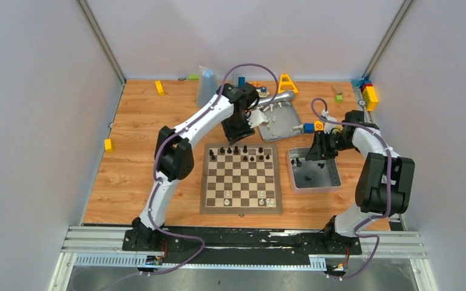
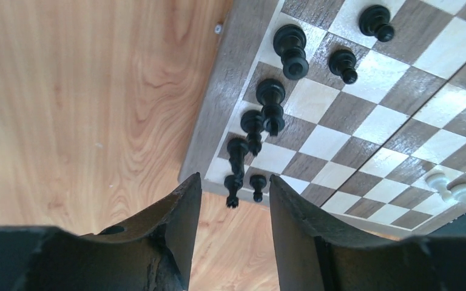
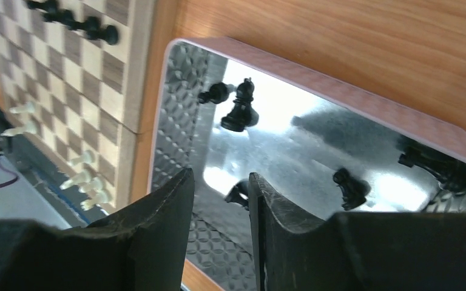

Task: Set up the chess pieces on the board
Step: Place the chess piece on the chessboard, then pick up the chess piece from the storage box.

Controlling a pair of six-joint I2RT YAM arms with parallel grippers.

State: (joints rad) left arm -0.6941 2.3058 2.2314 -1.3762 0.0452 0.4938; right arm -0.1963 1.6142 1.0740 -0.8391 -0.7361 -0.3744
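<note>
The board (image 1: pixel 241 177) lies mid-table. Several black chess pieces (image 1: pixel 236 150) stand on its two far rows, and a few cream ones (image 1: pixel 261 195) on the near rows. My left gripper (image 1: pixel 238 136) hovers over the board's far edge. In the left wrist view it (image 2: pixel 235 182) is open and empty above the black back-row pieces (image 2: pixel 271 100) and the board (image 2: pixel 370 121). My right gripper (image 1: pixel 317 154) hangs over a grey tray (image 1: pixel 314 189). In the right wrist view it (image 3: pixel 219 176) is open and empty above the tray (image 3: pixel 340 91), which holds several loose black pieces (image 3: pixel 239 109). One of them (image 3: pixel 238 193) lies partly behind a finger.
A second grey tray (image 1: pixel 291 126) with cream pieces sits behind the board. Yellow blocks (image 1: pixel 159 88) (image 1: pixel 108 145), a yellow stand (image 1: pixel 287 83), a clear bottle (image 1: pixel 206 85), a metal cylinder (image 1: pixel 276 98) and stacked blocks (image 1: pixel 369 94) lie along the back. Walls enclose three sides.
</note>
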